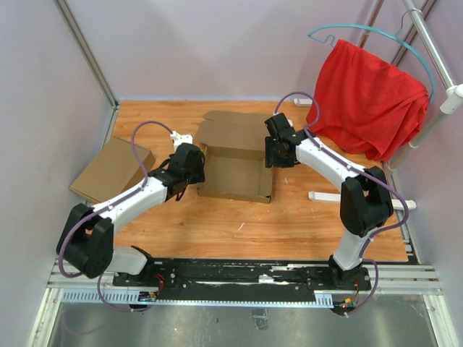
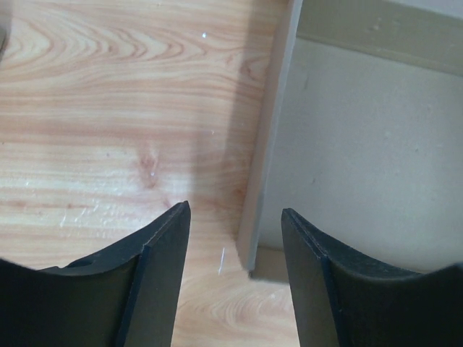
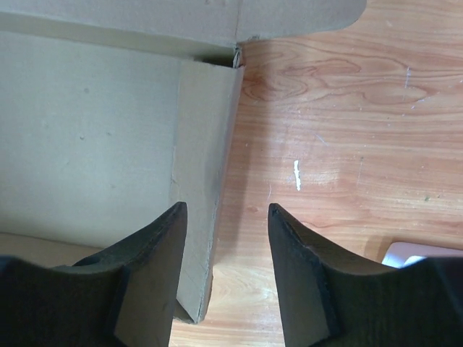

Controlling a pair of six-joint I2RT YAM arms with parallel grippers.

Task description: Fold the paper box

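The paper box (image 1: 235,173) is a brown cardboard tray with raised side walls and an open lid lying back toward the far side, in the middle of the wooden table. My left gripper (image 1: 194,173) is open at the box's left wall (image 2: 264,144), one finger outside it and one over the box floor (image 2: 362,144). My right gripper (image 1: 272,157) is open at the right wall (image 3: 206,181), which stands just beside its left finger. The box floor (image 3: 87,144) and lid flap (image 3: 217,18) show in the right wrist view.
A lighter tan cardboard box (image 1: 112,170) lies at the table's left edge. A red cloth (image 1: 365,97) hangs on a teal hanger from a white rack at the far right. The rack's white foot (image 1: 325,196) lies on the table at right.
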